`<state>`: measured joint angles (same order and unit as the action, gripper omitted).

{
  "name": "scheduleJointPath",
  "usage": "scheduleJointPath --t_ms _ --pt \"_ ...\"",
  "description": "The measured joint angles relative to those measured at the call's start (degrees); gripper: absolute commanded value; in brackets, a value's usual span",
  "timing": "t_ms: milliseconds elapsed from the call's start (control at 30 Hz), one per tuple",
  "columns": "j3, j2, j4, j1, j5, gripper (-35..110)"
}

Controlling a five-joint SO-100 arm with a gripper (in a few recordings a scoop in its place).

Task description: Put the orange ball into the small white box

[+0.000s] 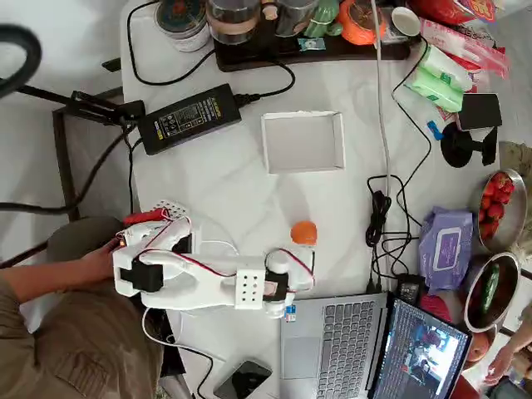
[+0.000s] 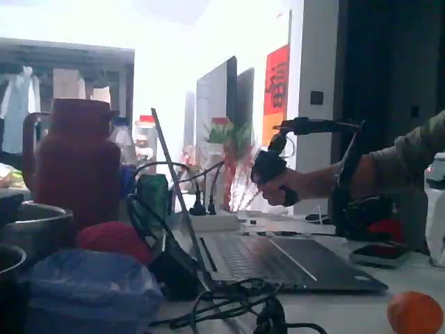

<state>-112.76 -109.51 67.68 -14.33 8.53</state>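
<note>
The orange ball (image 1: 303,232) rests on the white table, and it also sits at the bottom right of the fixed view as the orange ball (image 2: 415,313). The small white box (image 1: 303,141) stands open-topped further up the table, well apart from the ball. My white arm lies across the lower part of the overhead view. Its gripper (image 1: 291,268) is just below and left of the ball, close to it but not around it. From above I cannot make out how far apart the fingers are.
An open laptop (image 1: 349,341) sits right beside the gripper. A black power brick (image 1: 189,116) lies left of the box, and black cables (image 1: 382,208) run right of the ball. A wipes pack (image 1: 449,245), metal bowls (image 1: 499,208) and a tray of jars (image 1: 274,25) line the edges.
</note>
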Motion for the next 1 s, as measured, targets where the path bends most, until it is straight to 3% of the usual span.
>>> scheduleJointPath --t_ms 400,733,1000 --pt "-0.4 0.0 -1.1 -1.9 0.2 1" --pt "-0.4 0.0 -0.8 -0.5 4.9 36" --pt "-3.3 0.0 -1.1 -0.7 8.1 40"
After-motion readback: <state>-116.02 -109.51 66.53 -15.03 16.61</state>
